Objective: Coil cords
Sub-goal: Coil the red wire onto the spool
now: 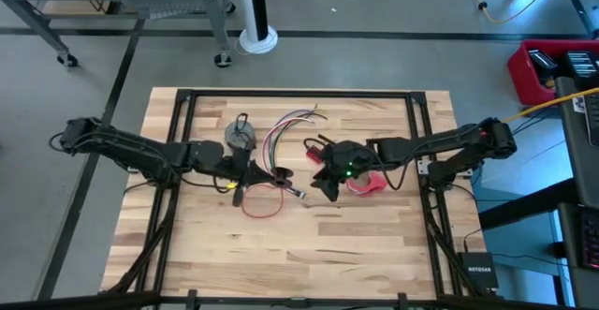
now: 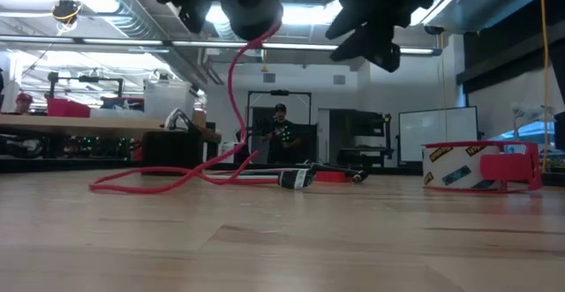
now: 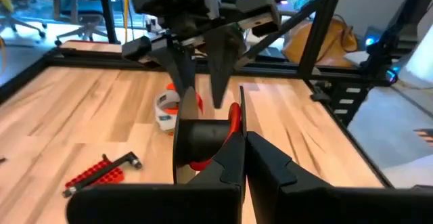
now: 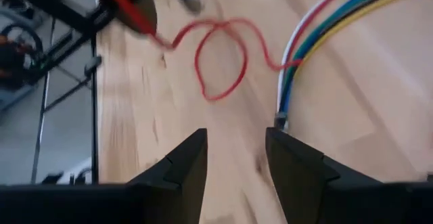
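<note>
Wires (image 1: 292, 123) lie spread on the table (image 1: 374, 244) between our two arms, and one thin red wire (image 1: 263, 204) loops off them toward the front. Our left gripper (image 1: 245, 173) is shut tight on that red wire, lifting one end so it hangs down in a curve, while our right gripper (image 1: 326, 184) floats just beside the bundle with its fingers partly open and nothing in them. To coil well, we think we should keep the red wire held firm and bring the free gripper down slowly onto the loose loop, so it bends round neatly and does not tangle with the other wires.
</note>
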Available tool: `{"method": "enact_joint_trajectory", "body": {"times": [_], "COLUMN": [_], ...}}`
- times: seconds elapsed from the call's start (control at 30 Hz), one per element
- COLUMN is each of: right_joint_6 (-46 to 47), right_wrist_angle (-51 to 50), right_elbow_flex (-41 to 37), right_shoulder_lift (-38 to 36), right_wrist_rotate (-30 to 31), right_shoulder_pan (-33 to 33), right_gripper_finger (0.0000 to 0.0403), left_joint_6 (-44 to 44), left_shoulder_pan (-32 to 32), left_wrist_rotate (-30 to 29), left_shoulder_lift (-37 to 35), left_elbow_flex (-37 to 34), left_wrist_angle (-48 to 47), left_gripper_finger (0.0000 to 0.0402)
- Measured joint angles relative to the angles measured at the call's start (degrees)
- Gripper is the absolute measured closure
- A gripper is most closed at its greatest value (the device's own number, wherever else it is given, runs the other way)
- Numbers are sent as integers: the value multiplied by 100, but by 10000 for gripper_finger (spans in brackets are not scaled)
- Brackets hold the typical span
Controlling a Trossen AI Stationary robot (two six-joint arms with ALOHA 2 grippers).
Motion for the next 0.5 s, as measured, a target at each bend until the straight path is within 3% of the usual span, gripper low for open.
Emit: {"method": "enact_joint_trajectory", "body": {"times": [0.37,0.5], "right_joint_6": [2,2], "right_wrist_angle": [-32,595], "right_elbow_flex": [0,0], "right_shoulder_lift": [14,14], "right_wrist_rotate": [-84,107], "right_shoulder_pan": [70,67], "right_gripper_finger": [249,249], "left_joint_6": [184,175], "left_shoulder_pan": [-101,-105], "left_wrist_rotate": [115,111], "left_shoulder_lift": [37,35], "left_elbow_flex": [-2,-2], "left_wrist_angle": [170,211], "left_gripper_finger": [402,402]}}
